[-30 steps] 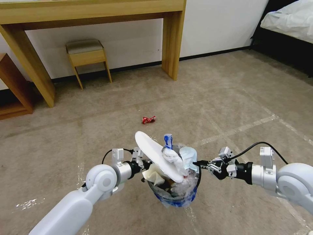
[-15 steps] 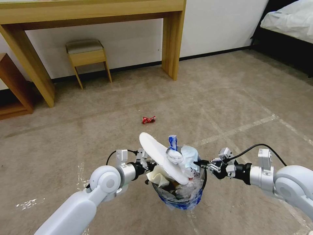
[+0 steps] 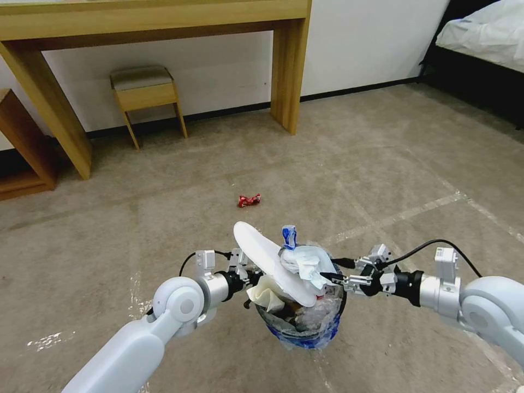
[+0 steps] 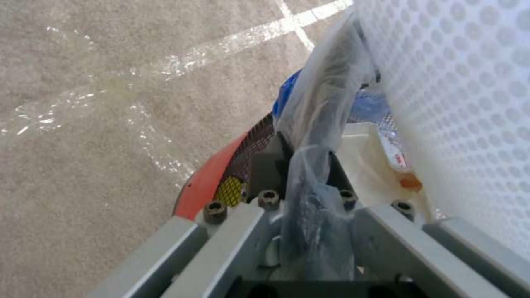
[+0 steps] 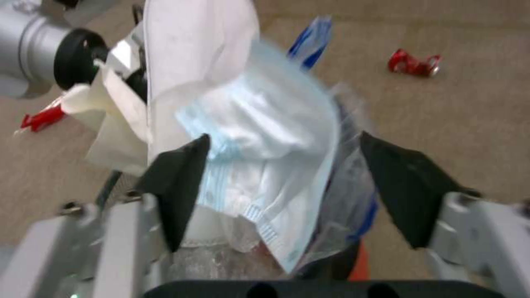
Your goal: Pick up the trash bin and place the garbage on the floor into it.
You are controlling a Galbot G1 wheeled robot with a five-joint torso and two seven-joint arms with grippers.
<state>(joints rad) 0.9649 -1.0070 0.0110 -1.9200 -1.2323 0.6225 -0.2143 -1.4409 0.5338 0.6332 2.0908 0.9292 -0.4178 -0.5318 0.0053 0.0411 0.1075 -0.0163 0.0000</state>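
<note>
Beige carpet [image 3: 382, 164] with taped lines, wooden desk [image 3: 164, 16] and stool [image 3: 143, 90] at the far wall. Right gripper [image 3: 333, 270] spread wide, pale-blue face mask [image 5: 265, 136] lying loose between its fingers at the trash bin [image 3: 303, 327] rim; left gripper [image 3: 248, 272] clamped on the opposite rim and bag, bin held by the left gripper alone. Beyond them, past the white slipper sole [image 3: 267, 259] sticking out of the bin, a crushed red can [image 3: 249, 200] lies on the carpet.

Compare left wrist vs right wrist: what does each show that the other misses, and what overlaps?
Left wrist alone: left gripper jaws shut on the trash bin rim and liner bag, beside the dotted slipper sole; taped floor lines.
Right wrist alone: right gripper jaws open around the pale-blue face mask; crushed red can on the carpet.
Both: the overfilled bin, its blue-and-clear liner, carpet.
</note>
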